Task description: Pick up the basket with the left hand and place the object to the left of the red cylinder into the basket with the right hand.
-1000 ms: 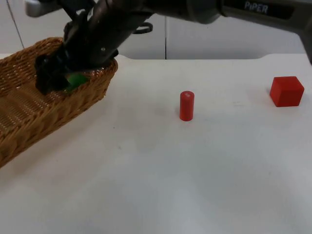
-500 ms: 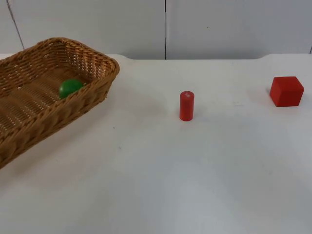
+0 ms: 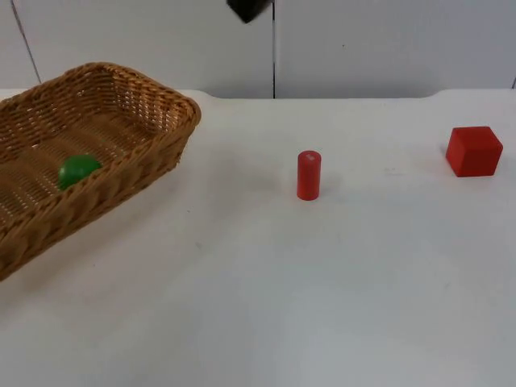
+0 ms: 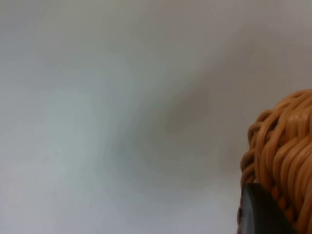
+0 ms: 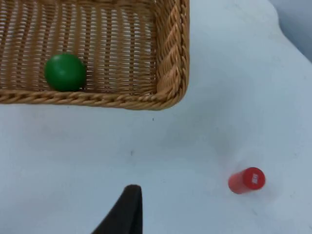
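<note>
Seen from the top view, the green ball (image 3: 78,171) lies inside the basket (image 3: 173,137), left of the red cylinder (image 3: 309,175).

Left wrist: the left gripper (image 4: 261,214) touches wicker; grip uncertain.

Right wrist: the right gripper (image 5: 127,210) hangs well clear, ball beyond its fingertip; opening uncertain.

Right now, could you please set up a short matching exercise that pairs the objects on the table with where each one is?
Things:
1. green ball
2. red cylinder
3. red cube
4. wicker basket

Places:
A. far right of the table
B. upright near the table's middle
C. inside the basket
D. left side of the table

Pairs: 1-C, 2-B, 3-A, 4-D
</note>
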Controlling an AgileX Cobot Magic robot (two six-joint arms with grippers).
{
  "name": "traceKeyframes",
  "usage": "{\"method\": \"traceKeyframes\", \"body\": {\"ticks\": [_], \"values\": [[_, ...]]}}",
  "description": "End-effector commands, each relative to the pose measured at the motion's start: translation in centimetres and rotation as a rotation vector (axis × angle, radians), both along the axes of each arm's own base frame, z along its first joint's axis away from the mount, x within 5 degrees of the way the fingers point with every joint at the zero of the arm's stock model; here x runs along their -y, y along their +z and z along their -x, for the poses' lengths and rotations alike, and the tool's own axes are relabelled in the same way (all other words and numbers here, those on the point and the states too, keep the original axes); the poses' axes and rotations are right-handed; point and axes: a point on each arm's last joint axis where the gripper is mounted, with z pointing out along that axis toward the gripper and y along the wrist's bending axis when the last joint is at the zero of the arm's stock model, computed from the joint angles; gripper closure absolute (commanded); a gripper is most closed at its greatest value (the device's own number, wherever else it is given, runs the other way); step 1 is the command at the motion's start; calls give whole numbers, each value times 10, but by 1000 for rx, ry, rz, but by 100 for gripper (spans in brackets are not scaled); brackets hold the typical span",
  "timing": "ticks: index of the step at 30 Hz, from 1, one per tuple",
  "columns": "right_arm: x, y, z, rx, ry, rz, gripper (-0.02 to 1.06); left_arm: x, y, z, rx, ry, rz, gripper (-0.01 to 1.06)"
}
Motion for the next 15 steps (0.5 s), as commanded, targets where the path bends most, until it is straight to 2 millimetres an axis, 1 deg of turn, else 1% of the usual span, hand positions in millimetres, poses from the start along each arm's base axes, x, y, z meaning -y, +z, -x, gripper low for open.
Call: {"method": "traceKeyframes", "body": {"ticks": [1,3,4,5,9,10,12,14,15], "values": [[10,8,11,49,-2,-44,-1,2,2,-1,15,-7,16,105],[23,12,25,67,0,-57,-1,7,2,-4,25,-26,-3,105],[23,12,25,67,0,-57,-1,7,2,-4,25,-26,-3,105],[27,12,29,67,0,-57,-1,11,2,-7,30,-36,-13,105],[34,16,38,64,-1,-54,-1,42,-2,-22,52,-114,-62,105],[34,16,38,64,-1,-54,-1,42,-2,-22,52,-114,-62,105],[35,16,38,67,-1,-54,-1,59,-11,-28,37,-162,-67,105],[35,16,38,69,-1,-52,-1,72,-27,-32,0,-200,-66,105],[35,16,38,69,-1,-52,-1,72,-27,-32,0,-200,-66,105]]}}
